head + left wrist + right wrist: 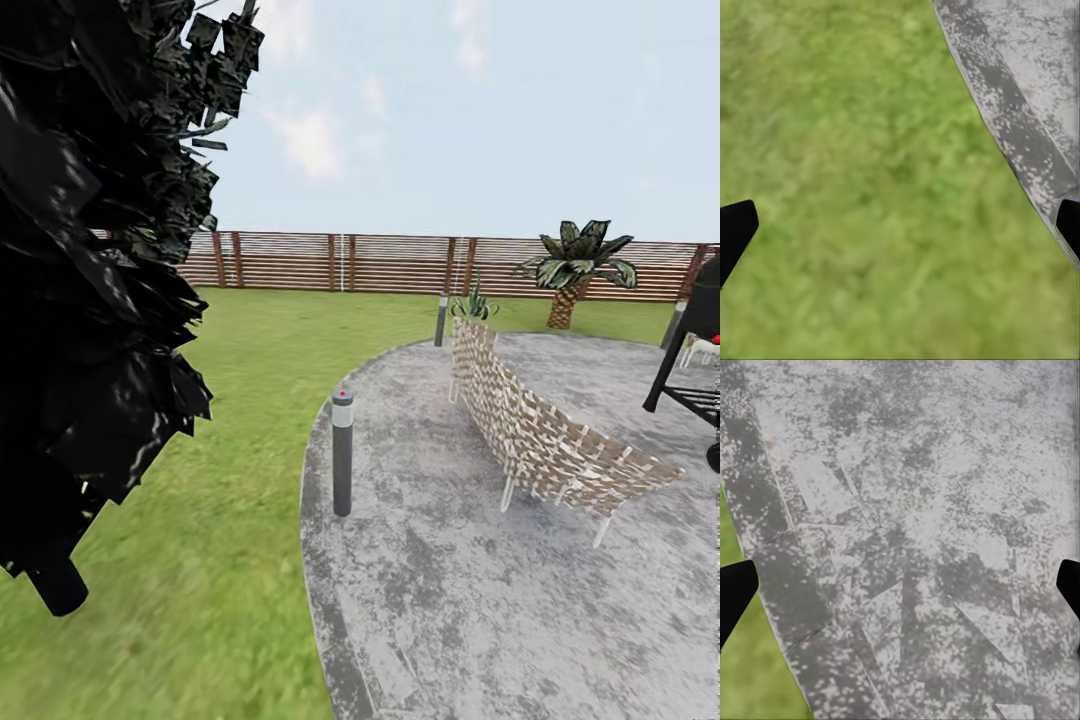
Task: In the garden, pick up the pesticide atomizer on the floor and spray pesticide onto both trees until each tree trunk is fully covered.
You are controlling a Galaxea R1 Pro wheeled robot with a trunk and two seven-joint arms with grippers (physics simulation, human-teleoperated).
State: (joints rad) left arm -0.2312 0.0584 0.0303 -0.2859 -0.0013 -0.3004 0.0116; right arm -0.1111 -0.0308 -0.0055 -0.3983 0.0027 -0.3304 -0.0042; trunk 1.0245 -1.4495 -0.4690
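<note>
Paving of grey speckled stone, the floor (pixel 480 600), curved through the head view beside the green lawn (pixel 220 400), with the slatted reddish-brown fence (pixel 400 262) closing the garden behind. On it stood a woven bench (pixel 540 430), and a grey bollard (pixel 342 450) rose near the curved edge. A dark leafy mass (pixel 90 250) crowded the near side of that view, and a small palm (pixel 575 265) grew by the fence.

The left gripper (pixel 900 225) hung with its fingers (pixel 735 229) spread wide and nothing between them; grass (pixel 870 187) lay beneath them, and the paving edge (pixel 1020 120) ran past one fingertip. The right gripper (pixel 900 585) was likewise spread wide and empty, with bare paving (pixel 922 510) between its fingers (pixel 735 592) and a sliver of grass beyond one tip. No pesticide atomizer lay between or near either pair of fingers.
</note>
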